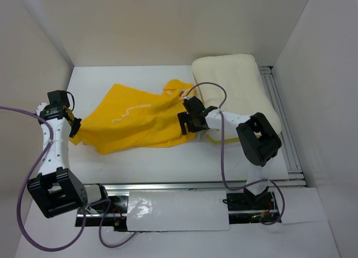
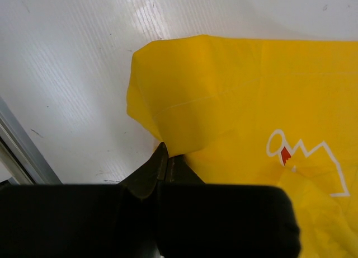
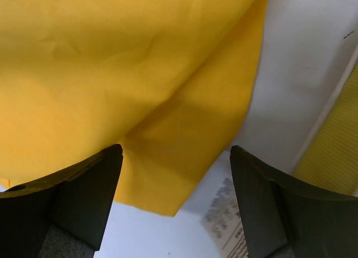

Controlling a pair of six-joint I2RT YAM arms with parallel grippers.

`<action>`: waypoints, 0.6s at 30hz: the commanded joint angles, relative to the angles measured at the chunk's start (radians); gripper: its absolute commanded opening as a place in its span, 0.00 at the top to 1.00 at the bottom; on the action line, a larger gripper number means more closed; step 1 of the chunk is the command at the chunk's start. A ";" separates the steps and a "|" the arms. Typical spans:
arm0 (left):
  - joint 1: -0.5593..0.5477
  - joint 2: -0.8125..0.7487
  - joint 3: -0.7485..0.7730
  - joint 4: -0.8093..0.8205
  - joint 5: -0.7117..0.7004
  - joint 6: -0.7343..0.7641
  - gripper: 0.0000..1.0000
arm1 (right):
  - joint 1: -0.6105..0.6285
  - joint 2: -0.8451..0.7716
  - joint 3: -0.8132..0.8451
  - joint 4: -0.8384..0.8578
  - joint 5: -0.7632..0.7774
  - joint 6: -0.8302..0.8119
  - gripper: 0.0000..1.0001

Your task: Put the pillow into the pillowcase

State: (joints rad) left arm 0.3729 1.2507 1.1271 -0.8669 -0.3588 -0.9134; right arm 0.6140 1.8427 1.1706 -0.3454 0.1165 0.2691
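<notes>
The overhead view alone takes in the whole layout. The pillowcase [image 1: 140, 121] lies crumpled on the white surface [image 1: 168, 163], running from the left arm [image 1: 53, 146] up to the middle of the far side. The pillow [image 1: 235, 84] sits outside it in the far right corner, against the metal rail [image 1: 282, 123]. The case's far end comes right up to the pillow's left edge, though I cannot tell whether they touch. The right arm [image 1: 246, 135] reaches left across the pillow's near edge to the case's right border.

The left wrist view shows what the overhead camera only hints at. The left jaws are pressed together on a folded corner of the yellow cloth [image 2: 251, 90], with its stitched hem just above the tips. A white zigzag outline [image 2: 305, 157] with a small red mark is printed nearby.

The right wrist view shows the right jaws standing well apart with nothing clamped. A loose flap of the cloth [image 3: 112, 62] lies beneath and between them. Below it is a white printed tag [image 3: 224, 219], too blurred to read, and at the right edge a yellowish textured strip [image 3: 335, 140], possibly the pillow's side.

The case is bright yellow, limp and creased, and flat rather than filled. The pillow is cream, plump and rounded.
</notes>
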 commanded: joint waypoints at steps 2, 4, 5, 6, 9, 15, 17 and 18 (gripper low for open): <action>0.004 -0.010 0.011 0.011 -0.014 0.024 1.00 | -0.022 0.021 -0.009 0.065 0.002 0.042 0.20; 0.004 -0.010 0.022 0.011 -0.002 0.024 1.00 | -0.022 0.030 -0.009 0.085 -0.030 0.042 0.29; 0.004 -0.010 0.022 0.011 0.007 0.034 1.00 | -0.022 0.039 -0.009 0.085 -0.041 0.042 0.43; 0.004 -0.010 0.022 0.011 0.007 0.034 1.00 | -0.022 0.039 0.000 0.085 -0.052 0.042 0.47; 0.004 -0.010 0.046 0.023 0.053 0.068 1.00 | -0.022 0.039 0.020 0.085 -0.094 0.024 0.86; 0.004 -0.019 0.170 0.052 0.171 0.163 1.00 | -0.022 -0.184 0.113 0.066 -0.038 -0.065 1.00; 0.004 -0.019 0.244 0.065 0.205 0.205 1.00 | -0.031 -0.255 0.205 0.039 0.023 -0.103 1.00; 0.004 -0.019 0.307 0.065 0.219 0.214 1.00 | -0.031 -0.320 0.239 0.014 0.073 -0.117 1.00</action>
State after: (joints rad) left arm 0.3729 1.2514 1.2984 -0.8536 -0.2066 -0.7784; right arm 0.5900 1.7481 1.2400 -0.3454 0.0750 0.2253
